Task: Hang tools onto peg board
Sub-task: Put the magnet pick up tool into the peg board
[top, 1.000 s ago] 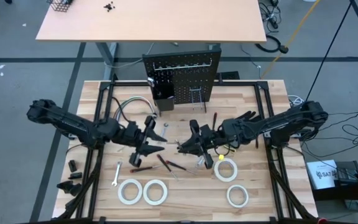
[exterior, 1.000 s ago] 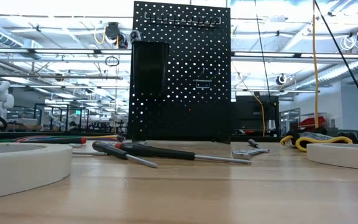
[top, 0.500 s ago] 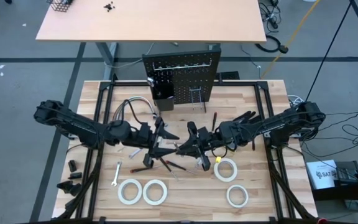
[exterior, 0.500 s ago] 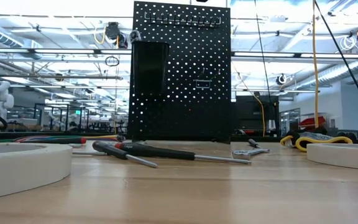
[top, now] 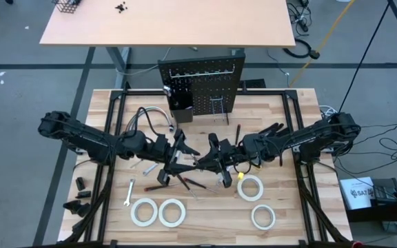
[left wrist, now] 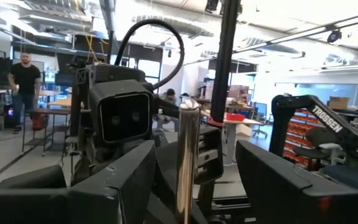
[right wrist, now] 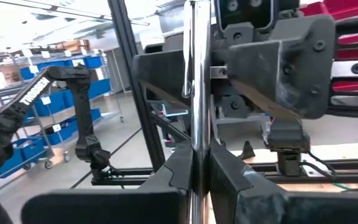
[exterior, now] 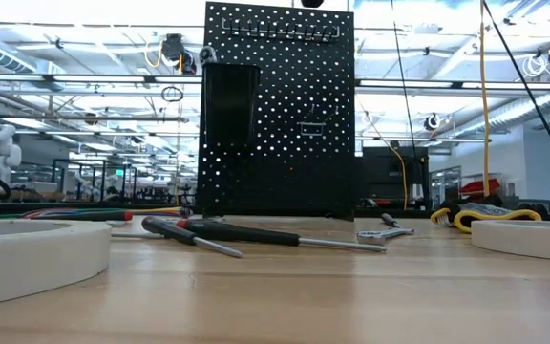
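Observation:
My two grippers meet above the middle of the table. My right gripper (top: 203, 162) is shut on a slim silver tool (right wrist: 197, 74) that stands upright in the air. My left gripper (top: 183, 160) faces it, open. Its two fingers (left wrist: 132, 180) stand on either side of the silver tool (left wrist: 187, 155) without touching it. The peg board (top: 200, 86) stands upright at the table's far edge, with a small black bin (exterior: 230, 105) on it. Screwdrivers (top: 185, 182), a wrench (top: 129, 193) and white tape rolls (top: 171, 212) lie on the tabletop. My right gripper pinches the silver tool's shaft (right wrist: 197, 146) between its two fingers. The fingers come about level from the table's right side and lie across the shaft. The tool stands upright, rising well above the fingers and clear of the table; its lower end is hidden.
A curved grey cable bundle (top: 147, 117) lies on the left, near the peg board. A black-and-yellow object (exterior: 475, 215) and a small wrench (exterior: 385, 231) lie to the right. Tape rolls (top: 251, 187) (top: 263, 217) sit near the front right. A black frame (top: 109, 138) borders the table.
My left gripper has moved toward the table's right, up to my right gripper, so that its fingers now stand on either side of the silver tool. My right gripper has kept still with the tool upright.

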Controlling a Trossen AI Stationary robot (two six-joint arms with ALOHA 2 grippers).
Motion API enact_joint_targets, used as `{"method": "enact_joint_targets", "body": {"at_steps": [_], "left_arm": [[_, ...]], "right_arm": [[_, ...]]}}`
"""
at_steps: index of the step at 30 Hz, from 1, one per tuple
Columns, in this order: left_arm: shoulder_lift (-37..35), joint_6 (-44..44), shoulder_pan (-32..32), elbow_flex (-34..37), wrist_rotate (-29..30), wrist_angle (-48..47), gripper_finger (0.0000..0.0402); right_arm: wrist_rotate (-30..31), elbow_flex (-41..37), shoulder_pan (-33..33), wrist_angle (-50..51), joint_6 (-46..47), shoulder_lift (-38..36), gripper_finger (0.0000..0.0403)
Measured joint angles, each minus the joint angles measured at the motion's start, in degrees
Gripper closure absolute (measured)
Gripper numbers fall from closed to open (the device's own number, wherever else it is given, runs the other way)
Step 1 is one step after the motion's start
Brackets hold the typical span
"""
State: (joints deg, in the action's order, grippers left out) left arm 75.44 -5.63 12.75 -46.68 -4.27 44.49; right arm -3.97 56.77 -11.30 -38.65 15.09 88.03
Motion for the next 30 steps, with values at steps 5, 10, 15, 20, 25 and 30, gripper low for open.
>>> {"method": "enact_joint_targets", "body": {"at_steps": [5,10,15,20,25,30], "left_arm": [[0.0,0.02,0.02,0.0,-0.01,-0.2,0.0196],[0.0,0.61,-0.04,0.0,0.23,-1.35,0.0259],[-0.02,1.44,0.0,-0.02,3.38,-3.65,0.0368],[-0.02,0.76,0.0,-0.02,6.23,-4.1,0.0383],[-0.44,1.92,-0.04,0.0,9.09,-5.05,0.0383],[-4.81,5.17,-0.29,-0.02,15.85,-11.19,0.0383]], "right_arm": [[1.1,0.0,0.49,0.3,0.61,0.0,0.0381],[0.96,0.0,0.75,0.89,0.57,0.0,0.0381],[0.95,0.0,0.75,1.56,0.27,0.0,0.0379],[1.29,0.01,0.99,1.96,0.5,-0.04,0.0331],[1.28,0.04,2.47,3.3,0.23,-0.6,0.0276],[1.28,0.04,5.08,11.42,0.38,-4.31,0.0248]]}}
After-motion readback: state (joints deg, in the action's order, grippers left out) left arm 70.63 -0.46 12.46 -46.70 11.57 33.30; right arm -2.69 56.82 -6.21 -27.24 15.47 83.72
